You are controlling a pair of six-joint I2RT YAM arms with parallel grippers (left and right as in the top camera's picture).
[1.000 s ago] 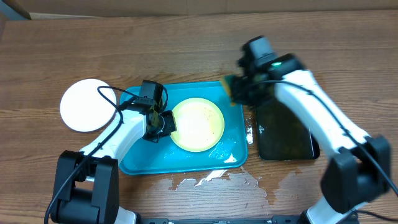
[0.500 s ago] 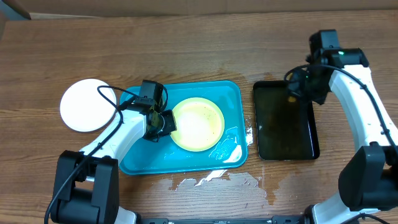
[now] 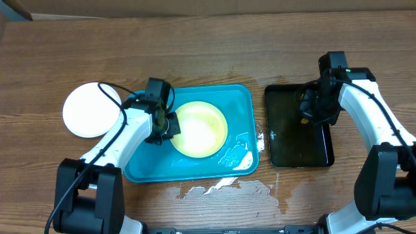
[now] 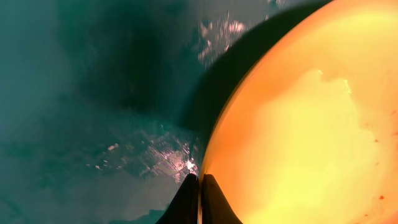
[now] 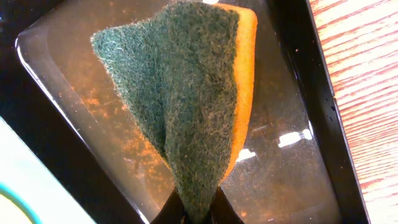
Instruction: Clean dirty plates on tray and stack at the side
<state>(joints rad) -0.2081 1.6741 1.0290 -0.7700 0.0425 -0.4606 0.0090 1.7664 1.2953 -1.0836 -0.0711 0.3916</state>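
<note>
A pale yellow plate (image 3: pixel 200 129) lies on the turquoise tray (image 3: pixel 242 99). My left gripper (image 3: pixel 166 125) is shut on the plate's left rim; in the left wrist view the fingers (image 4: pixel 200 202) pinch the yellow rim (image 4: pixel 298 143) above the wet tray floor (image 4: pixel 93 124). A white plate (image 3: pixel 91 109) sits on the table left of the tray. My right gripper (image 3: pixel 309 108) is shut on a green and orange sponge (image 5: pixel 186 93) and holds it over the black tray (image 3: pixel 298 149). A third plate is not visible.
The black tray (image 5: pixel 298 162) holds brownish water. Water is spilled on the wood (image 3: pixel 224 188) in front of the turquoise tray and pools in the tray's front right corner (image 3: pixel 239 157). A cardboard edge runs along the back of the table.
My right arm has swung the sponge from the tray's back right corner over to the black tray and lowered it. The yellow plate has shifted slightly left with my left gripper.
</note>
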